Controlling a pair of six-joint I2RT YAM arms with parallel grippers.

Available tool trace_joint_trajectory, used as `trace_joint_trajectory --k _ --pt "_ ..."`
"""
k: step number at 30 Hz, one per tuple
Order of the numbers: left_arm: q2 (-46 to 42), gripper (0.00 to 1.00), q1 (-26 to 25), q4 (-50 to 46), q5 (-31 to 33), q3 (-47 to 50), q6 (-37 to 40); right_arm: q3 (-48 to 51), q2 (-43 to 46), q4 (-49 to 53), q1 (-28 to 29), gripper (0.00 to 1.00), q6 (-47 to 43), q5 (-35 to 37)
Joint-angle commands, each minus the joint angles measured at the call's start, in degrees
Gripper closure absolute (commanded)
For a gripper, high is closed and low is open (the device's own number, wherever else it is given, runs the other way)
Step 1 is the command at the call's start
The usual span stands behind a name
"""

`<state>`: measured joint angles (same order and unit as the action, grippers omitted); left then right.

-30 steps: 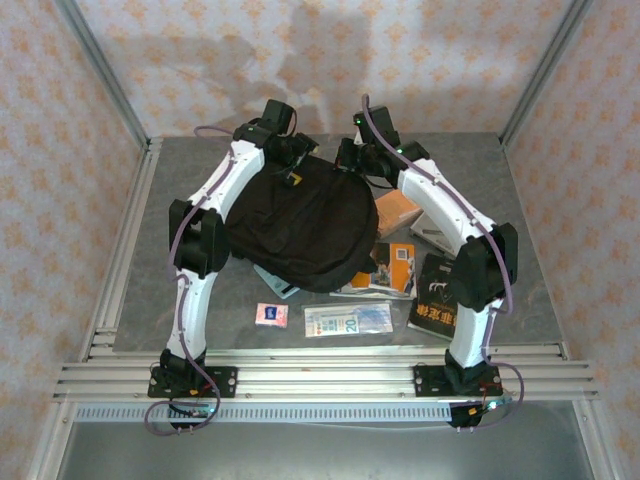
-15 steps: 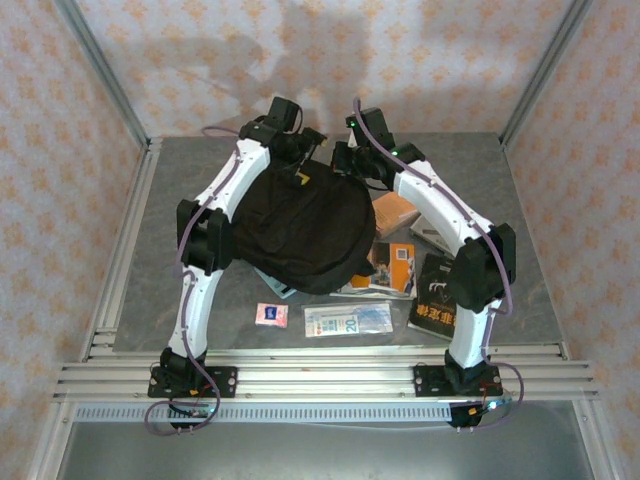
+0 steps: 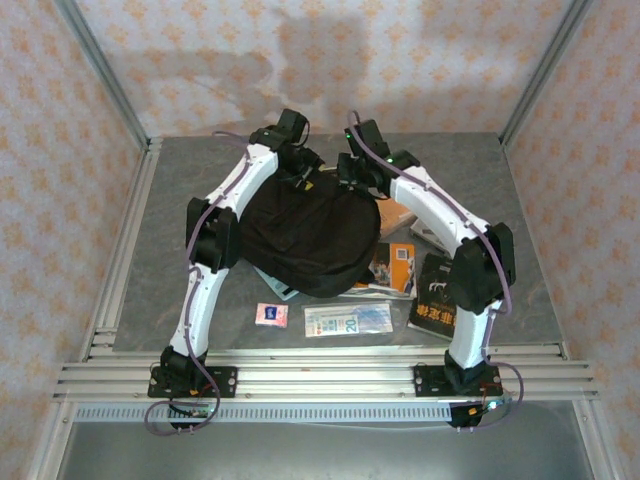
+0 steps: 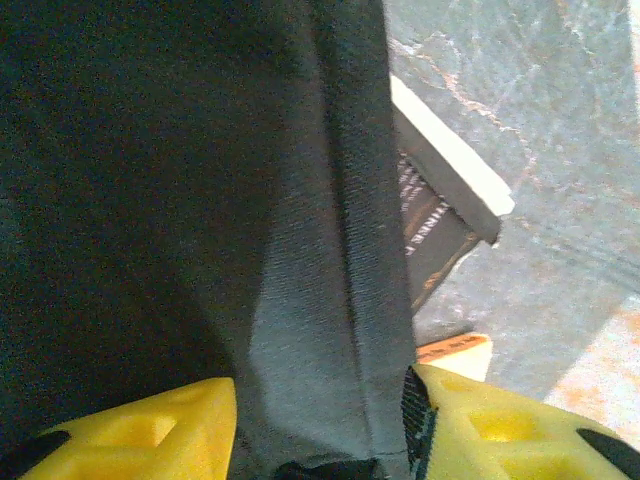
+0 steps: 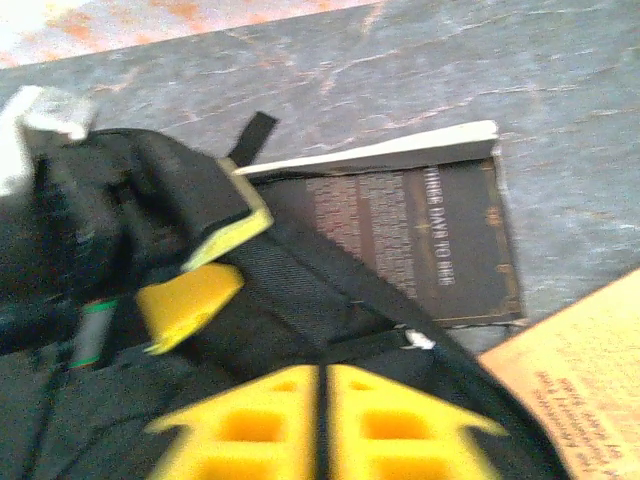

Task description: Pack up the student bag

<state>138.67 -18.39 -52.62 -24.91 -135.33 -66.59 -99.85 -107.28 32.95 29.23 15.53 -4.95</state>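
Note:
The student bag [image 3: 310, 235] is a large black fabric backpack lying mid-table, partly over some books. My left gripper [image 3: 300, 168] is at its far top edge. In the left wrist view my left gripper [image 4: 320, 385] has a band of the bag's fabric [image 4: 330, 250] filling the gap between its yellow fingers. The right wrist view shows my left gripper [image 5: 205, 265] part open around the bag's top edge. My right gripper [image 3: 348, 172] hovers beside it over the bag's top. My right gripper [image 5: 322, 375] has its fingers nearly together with only a thin dark slit.
A dark hardcover book [image 5: 410, 240] lies just beyond the bag's top, and an orange book [image 3: 398, 213] lies to its right. Further books [image 3: 392, 268] [image 3: 436, 296], a clear banknote pouch [image 3: 347, 320] and a small pink card [image 3: 271, 314] lie near the front.
Both grippers have shifted slightly toward the front at the bag's top. The bag has slid right, covering more of the orange book. My left jaws have closed in on the fabric.

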Motion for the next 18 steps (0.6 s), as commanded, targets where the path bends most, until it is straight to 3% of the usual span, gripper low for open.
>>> trace_joint_trajectory --k 1,2,5,10,15,16,18 --pt "-9.3 0.47 -0.3 -7.8 7.1 -0.7 9.0 -2.9 -1.9 3.7 -2.7 0.57 -1.4 3.0" --pt "-11.6 0.45 -0.3 -8.7 8.1 0.6 10.8 -5.6 -4.4 5.3 -3.1 0.47 -2.9 0.4" --pt "-19.5 0.43 -0.3 -8.1 9.1 8.0 14.1 -16.1 -13.5 12.7 -3.4 0.33 -8.9 -4.6" --pt "-34.5 0.43 0.3 -4.9 9.7 26.0 12.8 -27.7 -25.6 13.5 -5.6 0.27 -9.3 -20.2" --pt "-43.8 0.43 0.5 -7.3 8.9 34.8 14.9 -33.2 -33.3 13.1 -5.8 0.31 -11.1 -29.5" --pt "-44.8 0.43 0.6 -8.5 8.9 35.4 15.5 -34.0 -34.4 13.1 -5.8 0.36 -11.3 -29.6" --pt "-47.1 0.43 0.8 -10.5 9.3 37.0 16.6 -36.1 -36.7 13.1 -5.9 0.57 -11.6 -30.7"
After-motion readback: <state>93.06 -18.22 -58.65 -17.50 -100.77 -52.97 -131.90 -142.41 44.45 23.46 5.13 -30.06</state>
